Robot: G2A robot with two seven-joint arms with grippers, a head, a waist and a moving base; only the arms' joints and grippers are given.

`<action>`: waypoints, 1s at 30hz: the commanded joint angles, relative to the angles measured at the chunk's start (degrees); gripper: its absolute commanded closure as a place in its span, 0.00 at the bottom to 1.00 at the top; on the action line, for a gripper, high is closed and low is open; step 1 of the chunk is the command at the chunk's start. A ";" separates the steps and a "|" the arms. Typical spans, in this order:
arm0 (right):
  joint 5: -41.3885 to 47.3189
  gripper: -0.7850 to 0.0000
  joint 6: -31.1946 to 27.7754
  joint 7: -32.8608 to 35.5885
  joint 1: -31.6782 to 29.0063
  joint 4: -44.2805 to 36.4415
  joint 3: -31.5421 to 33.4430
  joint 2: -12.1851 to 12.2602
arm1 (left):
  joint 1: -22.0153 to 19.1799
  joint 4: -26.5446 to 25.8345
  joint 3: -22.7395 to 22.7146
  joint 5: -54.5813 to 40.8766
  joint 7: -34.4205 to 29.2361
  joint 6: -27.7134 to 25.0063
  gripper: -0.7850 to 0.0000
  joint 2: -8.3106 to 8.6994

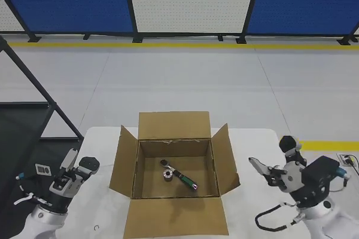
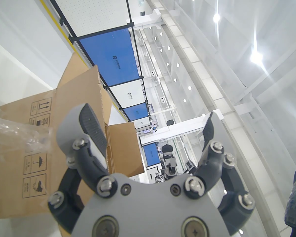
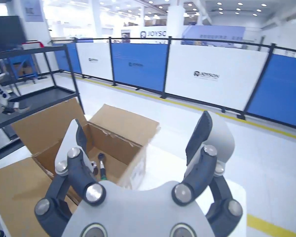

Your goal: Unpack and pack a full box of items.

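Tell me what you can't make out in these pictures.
Small metal part beside the tool: too small in the top view to identify; right wrist view, partly behind the right gripper.
Box interior: left wrist view, hidden by its own wall.
Clear plastic: left wrist view, cut off by the edge.

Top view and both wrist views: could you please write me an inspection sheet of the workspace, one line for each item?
Surface: white table, with the box standing at its middle.
Job's things: cardboard box, flaps open; on its floor lie a ratchet with a green handle and a round metal part close beside it.
Clutter: clear plastic film by the box's outer wall.
Grippers: left end effector open, holding nothing, at the box's left; right end effector open, holding nothing, at its right.
Cables: black cable looped beside the right arm.
Surroundings: black rack left of the table; blue and white panels behind; yellow line on the floor.
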 commanded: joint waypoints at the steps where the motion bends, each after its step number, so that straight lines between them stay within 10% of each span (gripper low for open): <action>1: 0.26 0.00 2.63 -0.56 -3.31 0.21 2.95 -0.02 | 0.00 0.00 0.00 0.00 0.00 0.00 0.00 0.00; 8: -1.91 0.00 7.67 0.71 -7.47 7.59 6.45 0.05 | 0.00 0.00 0.00 0.00 0.00 0.00 0.00 0.00; 24: -4.71 0.00 5.09 2.56 4.70 33.76 -1.18 0.55 | 0.00 0.00 0.00 0.00 0.00 0.00 0.00 0.00; 30: -5.76 0.15 5.50 1.68 8.31 39.38 -3.18 0.60 | 0.00 0.00 0.00 0.00 0.00 0.00 0.00 0.00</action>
